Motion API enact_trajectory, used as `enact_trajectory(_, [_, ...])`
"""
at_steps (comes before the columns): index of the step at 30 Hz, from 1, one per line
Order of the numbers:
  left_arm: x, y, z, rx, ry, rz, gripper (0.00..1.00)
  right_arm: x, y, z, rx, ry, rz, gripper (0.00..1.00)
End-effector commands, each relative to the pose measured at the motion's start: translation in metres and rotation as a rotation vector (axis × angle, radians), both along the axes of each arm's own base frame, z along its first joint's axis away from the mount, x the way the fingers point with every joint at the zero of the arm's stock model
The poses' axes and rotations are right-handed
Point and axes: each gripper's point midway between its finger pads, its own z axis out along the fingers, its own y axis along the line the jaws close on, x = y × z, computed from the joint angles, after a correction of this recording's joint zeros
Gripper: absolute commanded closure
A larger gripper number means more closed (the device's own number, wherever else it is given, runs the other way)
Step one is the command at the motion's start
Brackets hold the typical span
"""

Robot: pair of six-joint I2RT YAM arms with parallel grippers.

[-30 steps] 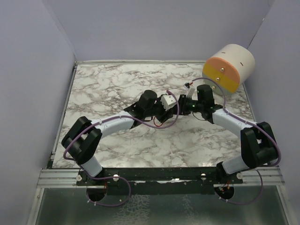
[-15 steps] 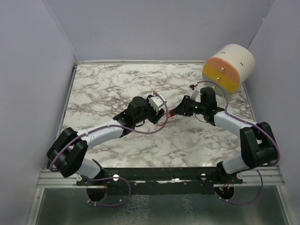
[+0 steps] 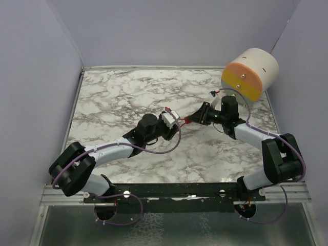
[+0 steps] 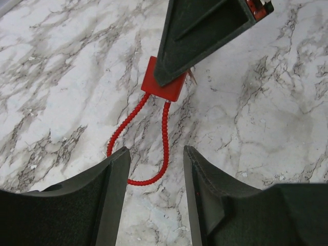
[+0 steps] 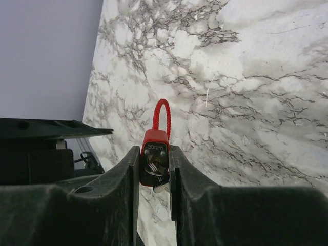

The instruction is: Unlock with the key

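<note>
My right gripper (image 5: 154, 151) is shut on a red padlock (image 5: 155, 142), squeezing the sides of its body. The padlock's red cable loop (image 5: 161, 115) sticks out past the fingertips. A silver key (image 5: 160, 185) on a ring sits in the lock's keyhole, facing the right wrist camera. In the top view the padlock (image 3: 188, 121) hangs over the middle of the table between both arms. My left gripper (image 4: 156, 151) is open just short of the lock (image 4: 164, 84). The end of the cable loop (image 4: 165, 128) shows between its fingers, and neither finger presses it.
A cream cylinder with an orange and yellow face (image 3: 251, 74) stands at the back right corner. The marble table (image 3: 118, 92) is walled on the left, back and right. The right gripper's fingers (image 4: 205, 31) face the left gripper across a short gap.
The left arm has pulled back toward the near left. Its jaws widened, then narrowed again. The right gripper has tilted slightly left, still holding the padlock.
</note>
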Motion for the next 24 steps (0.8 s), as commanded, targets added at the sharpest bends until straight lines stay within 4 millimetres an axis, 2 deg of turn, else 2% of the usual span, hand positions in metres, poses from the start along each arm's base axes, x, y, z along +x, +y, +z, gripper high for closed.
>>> enact_trajectory(1, [0.000, -0.021, 0.003, -0.030, -0.015, -0.045, 0.53, 0.001, 0.005, 0.022, 0.056, -0.064, 0.026, 0.99])
enact_trajectory(6, [0.000, -0.030, -0.004, -0.019, -0.020, -0.059, 0.54, -0.003, 0.006, 0.030, 0.071, -0.086, 0.047, 0.99])
enact_trajectory(12, [0.004, -0.036, -0.003, -0.027, -0.034, -0.059, 0.55, -0.008, 0.006, 0.038, 0.078, -0.107, 0.060, 0.99])
enact_trajectory(14, [0.006, -0.038, -0.003, -0.029, -0.037, -0.057, 0.58, -0.009, 0.007, 0.039, 0.080, -0.111, 0.067, 0.99])
enact_trajectory(21, [0.016, -0.044, 0.001, -0.040, -0.050, -0.037, 0.78, -0.015, 0.006, 0.041, 0.080, -0.114, 0.077, 0.99])
enact_trajectory(24, [0.019, -0.045, 0.002, -0.044, -0.051, -0.022, 0.93, -0.016, 0.006, 0.039, 0.080, -0.110, 0.079, 0.99])
